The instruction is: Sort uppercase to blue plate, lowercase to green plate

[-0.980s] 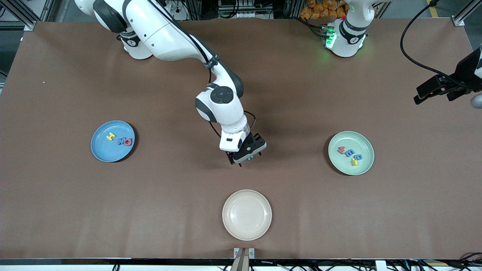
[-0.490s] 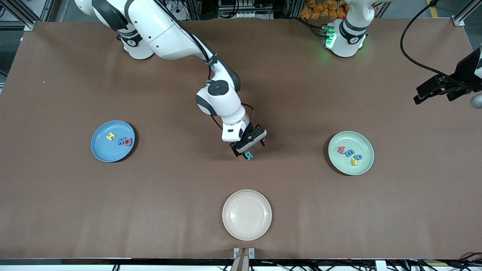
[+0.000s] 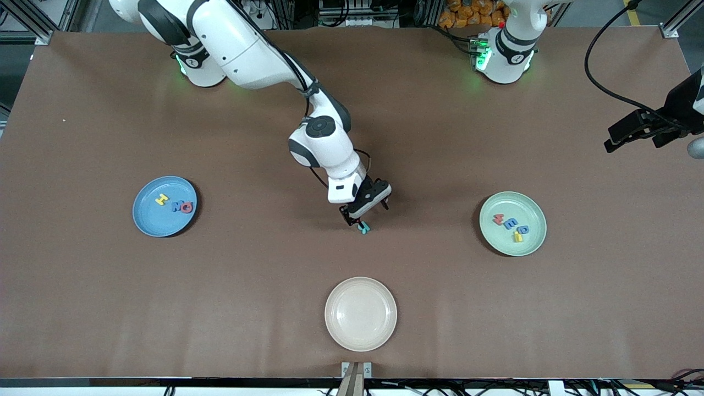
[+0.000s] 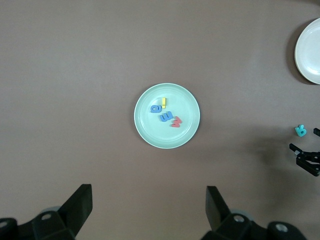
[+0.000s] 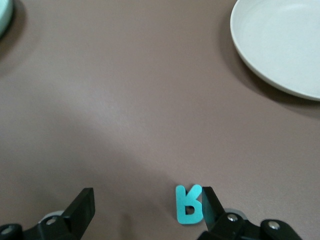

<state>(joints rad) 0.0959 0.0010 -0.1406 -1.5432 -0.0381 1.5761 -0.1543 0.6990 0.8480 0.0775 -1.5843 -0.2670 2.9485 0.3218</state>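
Down at the middle of the tabletop point(image 3: 82, 308), the teal-green R point(image 3: 363, 227) lies flat on the brown surface, between the blue plate point(image 3: 144, 221) and the green plate point(image 3: 498, 242), and farther from the front camera than the cream plate point(image 3: 360, 338). In the right wrist view the R point(image 5: 189, 204) sits between the spread fingers, right beside one fingertip point(image 5: 208, 202) and well apart from the other; whether it touches that fingertip cannot be told.

The right hand point(image 3: 363, 217) is low over the letter with its fingers wide apart, gripping nothing. Its arm reaches from its base out to the tabletop's middle, the wrist bent downward and the hand tilted.

The left hand point(image 4: 147, 207) also stands wide and empty. Its arm waits raised at its own end of the tabletop, with the wrist camera looking down on the green plate point(image 4: 145, 132).

On the blue plate lie the yellow H point(image 3: 161, 199), the blue M point(image 3: 176, 207) and the red Q point(image 3: 187, 207), the M and Q touching. On the green plate lie the red m point(image 3: 500, 219), the blue m point(image 3: 511, 224), the blue rounded letter point(image 3: 524, 230) and the yellow i point(image 3: 517, 237), clustered together.
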